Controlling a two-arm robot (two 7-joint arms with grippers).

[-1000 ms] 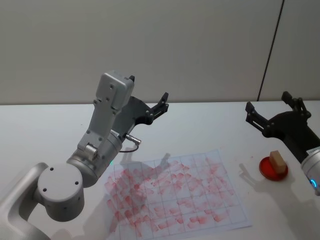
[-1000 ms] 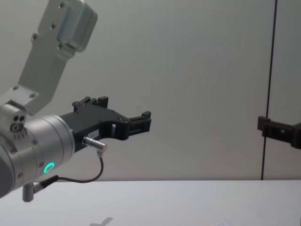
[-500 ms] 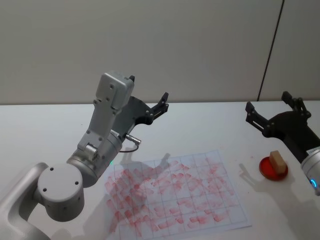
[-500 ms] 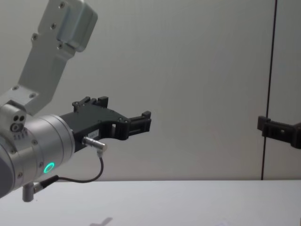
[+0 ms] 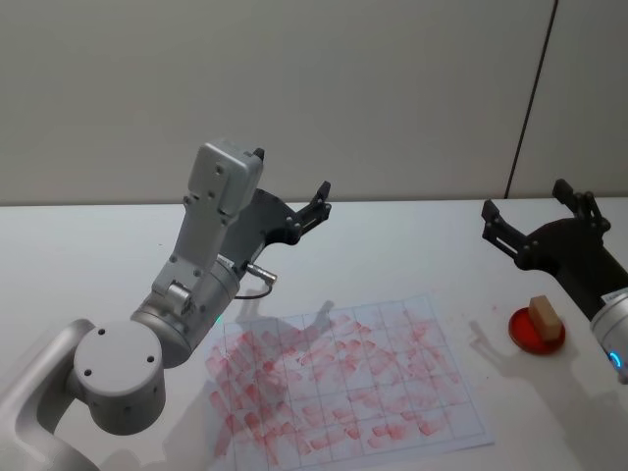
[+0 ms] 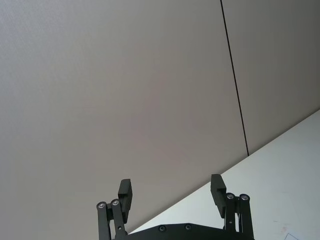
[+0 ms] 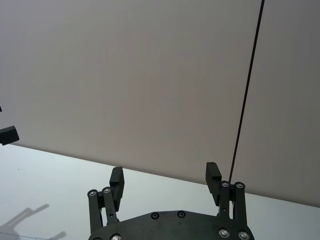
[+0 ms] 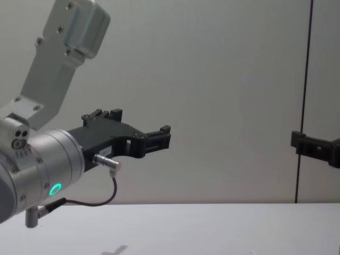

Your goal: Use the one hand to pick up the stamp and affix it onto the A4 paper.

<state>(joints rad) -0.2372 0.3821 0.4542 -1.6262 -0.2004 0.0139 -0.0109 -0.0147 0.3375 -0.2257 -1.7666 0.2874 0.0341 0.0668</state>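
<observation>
Right gripper (image 5: pixel 524 201): raised above the right side of the table (image 5: pixel 88 255), jaws spread wide, nothing between them. Its wrist view looks up at the wall, so the fingers point away from the table and not down at the work.

Change over the last second: none. Both arms, the stamp and the paper stand as they did in the earlier head and chest views. Judgement: the pick has not begun, and the whole task is still to be done.

Location of task items:
- The stamp (image 5: pixel 543 316), a small light wooden block, rests on a round red ink pad (image 5: pixel 520 332) near the right edge of the table. In the head view it lies just below the right gripper and is not touched by it.
- The A4 paper (image 5: pixel 343 388) lies flat at the centre front of the table, apart from the pad. A printed grid covers it, and red marks already fill most cells.

Requirement for the next move, as judged: tilt the right gripper downward, lower it over the stamp, and close on the block's two flat sides.

Surroundings and obstructions:
- Left gripper (image 5: pixel 291 173): held high over the table beyond the far left corner of the paper, jaws wide and empty. Its forearm hangs above that corner and casts a shadow on the sheet.
- Bare table separates the pad from the paper; no object lies on that path.
- Stamping on the right half of the sheet should keep the two arms well apart. A target near the left edge would bring them close.
</observation>
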